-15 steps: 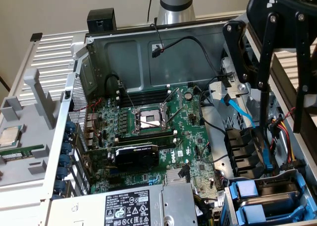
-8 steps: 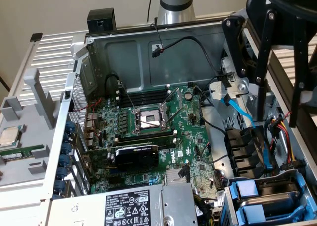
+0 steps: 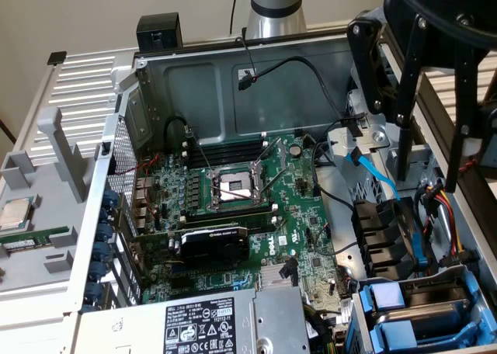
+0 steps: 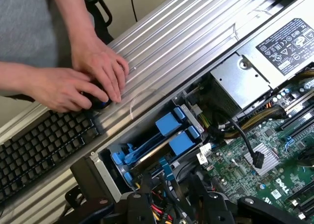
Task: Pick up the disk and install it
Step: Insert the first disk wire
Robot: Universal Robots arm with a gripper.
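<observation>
A ribbed grey metal surface (image 3: 78, 82) carries everything, with a pale wall behind it at the upper left of the exterior view. In the wrist view one hand (image 4: 100, 67) rests over the other hand (image 4: 59, 89) on a small black puck, beside a black keyboard (image 4: 44, 140).

An open computer case (image 3: 233, 74) fills the middle of the exterior view. It holds a green circuit board (image 3: 311, 237), a black card (image 3: 213, 241) and a grey power box (image 3: 233, 323) at the bottom edge. A grey tray (image 3: 46, 175) at the far left holds a square silver chip (image 3: 15, 213).

A drive cage (image 3: 474, 280) stands at the lower right. The disk (image 3: 423, 298) stands on edge in it, in a blue frame with its metal mostly hidden. Its long axis runs left to right across the frame, with the blue handle end toward the circuit board.

The claw (image 3: 429, 179) hangs at the upper right, well apart from the cage. Its fingers are half spread and hold nothing.
</observation>
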